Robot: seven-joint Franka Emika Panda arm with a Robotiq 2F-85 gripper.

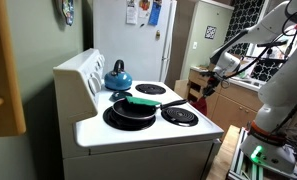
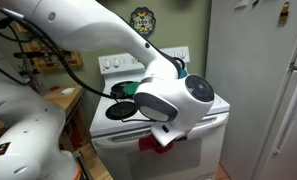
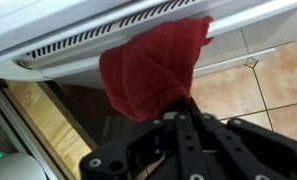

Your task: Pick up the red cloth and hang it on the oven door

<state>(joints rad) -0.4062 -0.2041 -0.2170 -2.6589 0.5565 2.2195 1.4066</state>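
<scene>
The red cloth [image 3: 153, 65] hangs in front of the white stove's front in the wrist view, its far edge against the vented white strip [image 3: 78, 40]. My gripper [image 3: 178, 105] is shut on the cloth's upper end. In an exterior view the cloth [image 2: 148, 144] shows as a red patch under my gripper [image 2: 164, 136], in front of the oven door [image 2: 200, 152]. In an exterior view my gripper [image 1: 206, 88] is beside the stove's front corner with the cloth [image 1: 197, 103] below it. Whether the cloth rests on the door handle is hidden.
A blue kettle [image 1: 117, 75] and a black pan [image 1: 131, 112] with a green utensil [image 1: 144, 101] sit on the stovetop. A white fridge [image 1: 138, 30] stands behind it. Wooden cabinets [image 1: 231, 100] stand beside my arm. Tiled floor [image 3: 263, 80] lies in front.
</scene>
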